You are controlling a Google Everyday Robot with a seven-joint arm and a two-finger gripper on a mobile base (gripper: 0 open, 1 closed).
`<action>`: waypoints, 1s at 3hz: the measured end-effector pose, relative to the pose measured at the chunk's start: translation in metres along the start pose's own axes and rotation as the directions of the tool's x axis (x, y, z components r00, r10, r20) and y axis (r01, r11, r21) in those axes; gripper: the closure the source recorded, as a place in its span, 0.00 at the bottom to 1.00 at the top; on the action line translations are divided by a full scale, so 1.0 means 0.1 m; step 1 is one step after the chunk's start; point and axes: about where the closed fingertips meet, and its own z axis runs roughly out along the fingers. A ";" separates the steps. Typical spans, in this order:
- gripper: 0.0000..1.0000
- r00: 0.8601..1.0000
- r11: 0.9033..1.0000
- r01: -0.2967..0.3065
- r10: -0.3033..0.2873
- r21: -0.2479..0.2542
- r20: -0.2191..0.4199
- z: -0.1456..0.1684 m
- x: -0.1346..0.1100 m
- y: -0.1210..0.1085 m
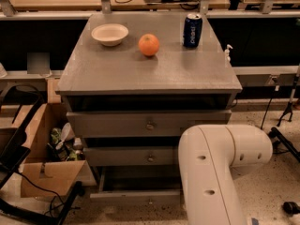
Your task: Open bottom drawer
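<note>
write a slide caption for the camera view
Bottom drawer sits partly pulled out of the grey cabinet; the white arm covers its right end and hides the gripper.

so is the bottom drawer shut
No, the bottom drawer juts out past the middle drawer; the gripper is hidden behind the arm.
</note>
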 end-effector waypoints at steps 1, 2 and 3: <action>0.96 1.000 1.000 -0.002 0.002 -0.003 -0.002 -0.01 0.00 0.00; 1.00 1.000 1.000 -0.002 0.002 -0.003 -0.002 -0.04 -0.01 -0.02; 1.00 1.000 1.000 -0.002 0.002 -0.003 -0.002 -0.04 -0.01 -0.02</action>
